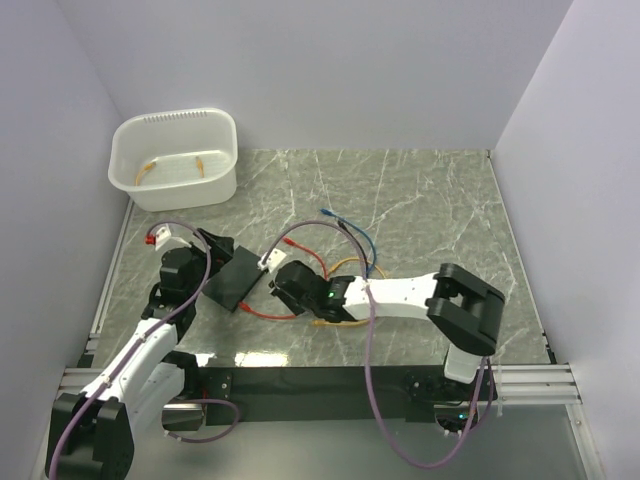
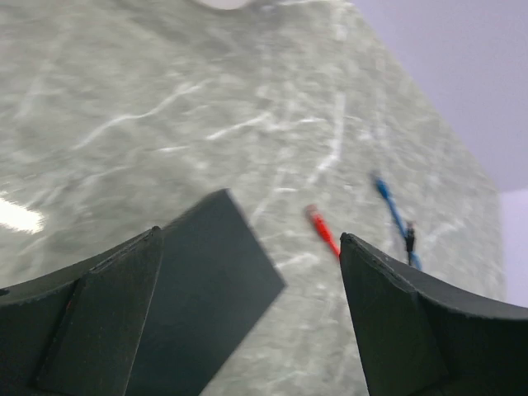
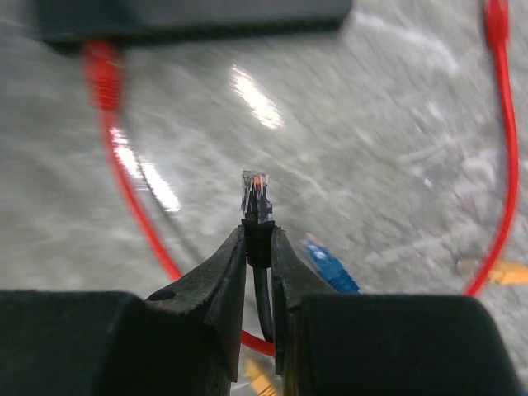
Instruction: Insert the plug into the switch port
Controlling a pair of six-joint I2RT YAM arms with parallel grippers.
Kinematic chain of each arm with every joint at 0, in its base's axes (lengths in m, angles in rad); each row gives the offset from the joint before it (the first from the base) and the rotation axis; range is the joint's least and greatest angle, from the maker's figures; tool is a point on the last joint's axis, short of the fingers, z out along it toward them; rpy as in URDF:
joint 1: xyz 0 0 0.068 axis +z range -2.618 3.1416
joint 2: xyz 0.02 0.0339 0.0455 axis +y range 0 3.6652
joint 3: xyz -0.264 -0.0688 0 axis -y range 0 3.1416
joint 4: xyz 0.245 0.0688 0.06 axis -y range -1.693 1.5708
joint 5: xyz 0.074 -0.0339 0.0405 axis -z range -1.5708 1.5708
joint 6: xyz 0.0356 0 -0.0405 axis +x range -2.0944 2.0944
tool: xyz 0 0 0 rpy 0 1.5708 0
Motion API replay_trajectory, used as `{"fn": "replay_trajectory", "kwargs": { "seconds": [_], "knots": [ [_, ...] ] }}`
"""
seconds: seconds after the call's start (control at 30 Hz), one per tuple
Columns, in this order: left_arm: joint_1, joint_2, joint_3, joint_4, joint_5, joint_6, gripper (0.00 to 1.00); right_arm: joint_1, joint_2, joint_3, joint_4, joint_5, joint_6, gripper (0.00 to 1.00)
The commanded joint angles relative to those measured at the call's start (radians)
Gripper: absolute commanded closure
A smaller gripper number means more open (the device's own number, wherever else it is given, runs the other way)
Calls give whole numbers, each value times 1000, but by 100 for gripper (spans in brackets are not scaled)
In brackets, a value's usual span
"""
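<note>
The switch is a flat black box lying left of centre on the marble table; one corner of it shows in the left wrist view. My left gripper hovers at the switch's far left end, and its jaws stand open, wide apart over that corner, holding nothing. My right gripper is just right of the switch and is shut on the black boot of a clear plug. The plug points toward the switch's edge, with a gap of table between. A red plug sits at that edge.
A white tub stands at the back left. Loose cables lie right of the switch: red, blue, orange. A blue plug and an orange plug lie near my right fingers. Grey walls enclose the table.
</note>
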Motion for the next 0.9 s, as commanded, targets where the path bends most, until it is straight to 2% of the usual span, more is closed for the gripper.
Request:
{"fn": "replay_trajectory", "kwargs": {
  "seconds": [0.0, 0.1, 0.23, 0.43, 0.57, 0.63, 0.7, 0.87],
  "knots": [
    [4, -29, -15, 154, 130, 20, 7, -23, -101, -23, 142, -163, -18, 100],
    [4, -56, -52, 256, 226, 30, 16, -91, -129, -43, 188, -299, 18, 100],
    [4, -90, -106, 405, 367, 19, 18, -192, -155, -84, 280, -486, 102, 100],
    [1, -54, -167, 669, 552, -58, 22, -284, -178, -88, 358, -646, 162, 100],
    [-35, -3, -193, 760, 550, -105, 23, -315, -183, -84, 410, -720, 202, 100],
    [-91, 31, -195, 784, 520, -101, 23, -338, -183, -91, 442, -755, 237, 100],
    [-135, 48, -176, 778, 506, -90, 23, -349, -175, -94, 475, -788, 253, 100],
    [-163, 56, -172, 763, 464, -79, 23, -369, -173, -97, 507, -808, 281, 100]
  ]
}}
